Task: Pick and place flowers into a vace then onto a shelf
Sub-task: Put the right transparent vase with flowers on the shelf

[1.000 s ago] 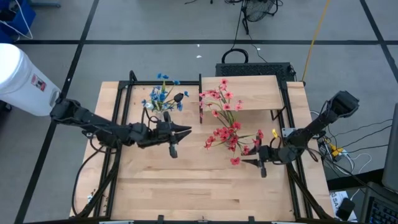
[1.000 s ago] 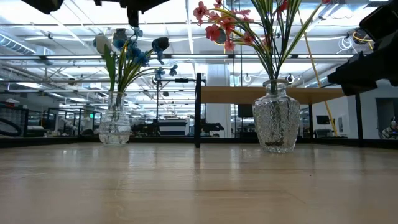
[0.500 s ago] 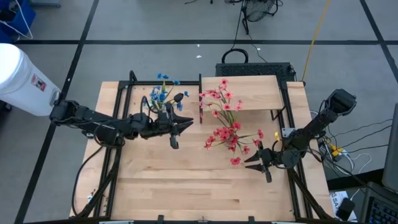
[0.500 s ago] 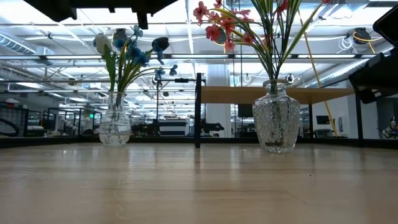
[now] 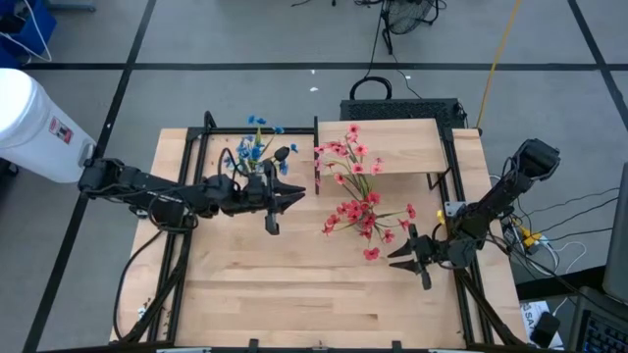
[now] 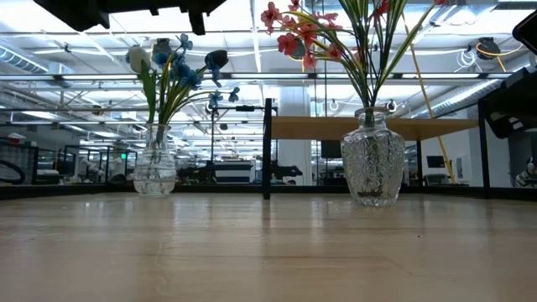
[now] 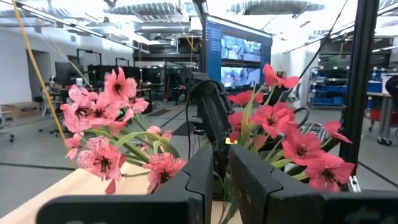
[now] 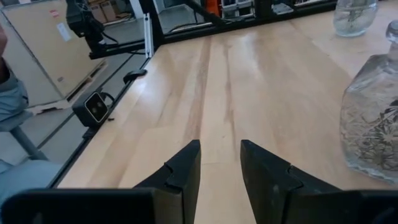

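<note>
I am looking first at the near part of the table [image 5: 294, 294], which is giving me bare wood to move over. The right gripper [image 5: 410, 257] is hanging low there, near the right edge, its fingers [image 8: 180, 165] standing only a narrow gap apart and holding nothing. Just beside it the cut-glass vase [image 6: 372, 164] is standing with the red-pink flowers [image 5: 358, 211] already in it. A little farther, the left gripper [image 5: 285, 201] is hovering above the table, fingers [image 7: 202, 177] nearly together with a thin slit between them, also empty. Behind it the small clear vase [image 6: 155, 168] is carrying the blue flowers [image 5: 257, 149] and one white bud [image 6: 138, 57]. So I am judging that the filling step is done; both vases are on the tabletop, and lifting them up remains. At the far side the shelf [image 5: 402, 145] is waiting raised and bare, with its dark upright panel [image 6: 267, 149] at the left end. This panel and the black frame rails [image 5: 191, 176] are the edges I must be avoiding.
</note>
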